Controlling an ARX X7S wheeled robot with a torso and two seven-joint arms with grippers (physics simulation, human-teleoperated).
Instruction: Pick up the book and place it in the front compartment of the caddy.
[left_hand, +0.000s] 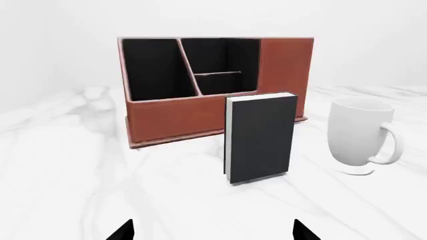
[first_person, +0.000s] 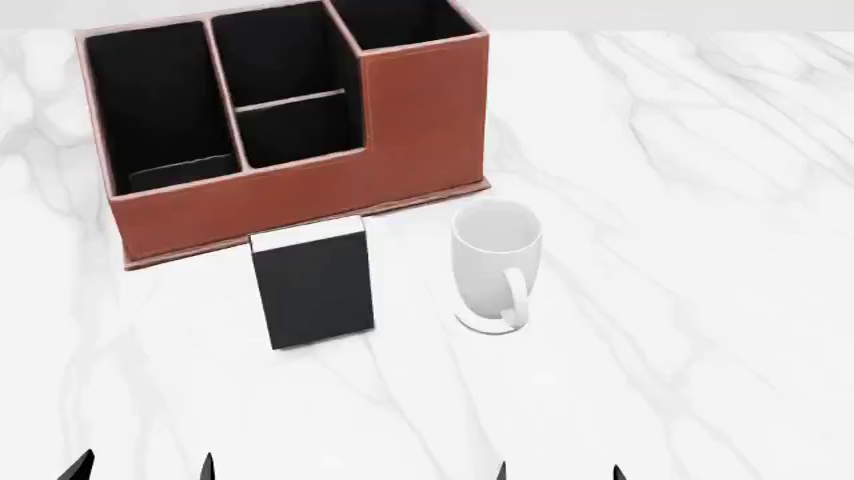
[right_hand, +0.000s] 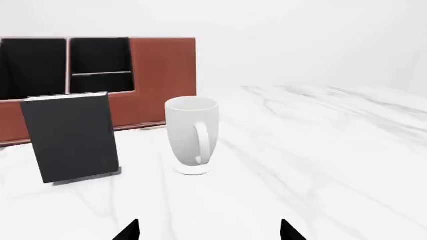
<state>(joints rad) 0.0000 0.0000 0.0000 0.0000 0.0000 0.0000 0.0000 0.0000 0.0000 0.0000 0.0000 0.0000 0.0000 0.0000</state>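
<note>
Book (first_person: 315, 283) upright, centre-left of the head view, just before the caddy (first_person: 287, 190).
Standing on edge, it offers both faces for a pinch; both end effectors, left (first_person: 140, 468) and right (first_person: 558, 472), wait spread and empty; mug (first_person: 495, 262) beside it.

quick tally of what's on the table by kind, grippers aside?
book: 1, black cover, standing upright
caddy: 1, reddish-brown, black-lined compartments
mug: 1, white, upright beside the book
Total: 3
</note>
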